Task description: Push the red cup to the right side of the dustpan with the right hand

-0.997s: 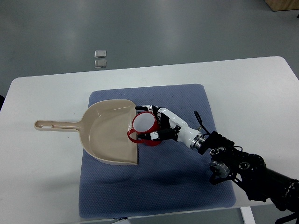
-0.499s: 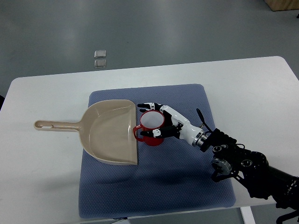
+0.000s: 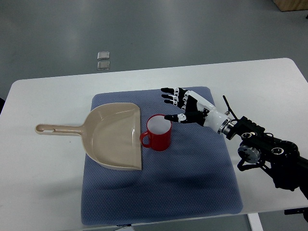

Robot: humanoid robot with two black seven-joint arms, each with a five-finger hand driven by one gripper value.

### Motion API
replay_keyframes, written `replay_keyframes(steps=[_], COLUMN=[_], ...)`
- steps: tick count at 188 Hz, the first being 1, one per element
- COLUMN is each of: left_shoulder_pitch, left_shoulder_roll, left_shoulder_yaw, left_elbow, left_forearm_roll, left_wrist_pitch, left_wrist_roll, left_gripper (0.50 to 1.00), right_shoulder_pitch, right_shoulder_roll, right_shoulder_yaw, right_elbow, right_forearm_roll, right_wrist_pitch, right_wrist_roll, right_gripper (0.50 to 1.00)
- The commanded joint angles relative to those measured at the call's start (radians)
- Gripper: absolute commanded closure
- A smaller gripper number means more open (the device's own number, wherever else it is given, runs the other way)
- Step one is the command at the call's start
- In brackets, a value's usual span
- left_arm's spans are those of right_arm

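A red cup with a white inside stands upright on the blue mat, just right of the beige dustpan; its handle points left toward the pan's open edge. My right hand hovers a little up and right of the cup, fingers spread and holding nothing, its thumb tip close to the cup's rim. The right arm comes in from the lower right. The left arm does not show.
The dustpan's handle reaches left over the white table. Two small grey squares lie on the floor beyond the table's far edge.
The right hand let go of the cup and drew back up and to the right, spreading its fingers. The cup shifted only slightly right beside the dustpan's edge and stands on the mat.
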Motion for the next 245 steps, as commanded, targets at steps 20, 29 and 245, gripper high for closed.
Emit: replay_keyframes(steps=[20, 29, 245], left_shoulder_pitch=[0.0, 0.0, 0.001], left_shoulder_roll=[0.0, 0.0, 0.0], left_shoulder_yaw=[0.002, 0.002, -0.002], left_elbow=[-0.003, -0.003, -0.003], left_forearm_roll=[0.0, 0.0, 0.0], left_wrist_pitch=[0.0, 0.0, 0.0], left_wrist_roll=[0.0, 0.0, 0.0], left_gripper=[0.5, 0.5, 0.5], right_shoulder_pitch=[0.024, 0.03, 0.03], right_shoulder_roll=[-0.049, -0.057, 0.058], right_shoulder_yaw=[0.0, 0.0, 0.049], right_elbow=[0.0, -0.001, -0.176], right_forearm_roll=[0.021, 0.021, 0.709], right_wrist_pitch=[0.018, 0.018, 0.13], right_wrist_roll=[0.0, 0.0, 0.0], right_gripper=[0.566, 0.566, 0.564])
